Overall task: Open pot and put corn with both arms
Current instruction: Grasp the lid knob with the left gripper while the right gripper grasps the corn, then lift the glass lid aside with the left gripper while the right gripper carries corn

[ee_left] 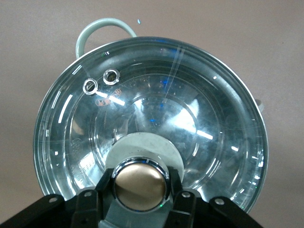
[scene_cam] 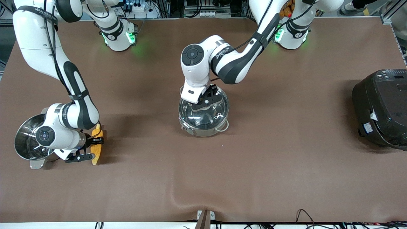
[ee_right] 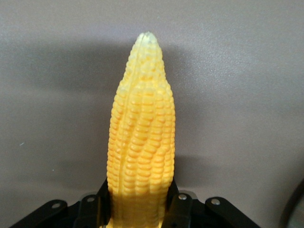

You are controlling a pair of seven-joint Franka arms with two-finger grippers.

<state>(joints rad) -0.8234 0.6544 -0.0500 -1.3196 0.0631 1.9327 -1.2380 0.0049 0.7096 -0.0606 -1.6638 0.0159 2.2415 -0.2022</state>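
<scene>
The steel pot [scene_cam: 203, 128] stands mid-table with its glass lid [scene_cam: 219, 109] on it. My left gripper [scene_cam: 206, 102] is over the lid. In the left wrist view my left gripper [ee_left: 140, 190] is shut on the copper-coloured knob [ee_left: 140, 183], one finger on each side. The glass lid [ee_left: 156, 104] and one pale loop handle [ee_left: 97, 28] show there. The corn [scene_cam: 97, 152] lies on the table at the right arm's end. My right gripper [scene_cam: 92, 146] is closing on the cob's thick end. In the right wrist view the corn [ee_right: 141, 133] sticks out from my right gripper [ee_right: 140, 209].
A steel steamer pot [scene_cam: 27, 140] stands right beside the corn, under the right arm's wrist. A big black rice cooker [scene_cam: 381, 108] stands at the left arm's end of the table. The brown cloth [scene_cam: 254, 165] has a ridge near the front edge.
</scene>
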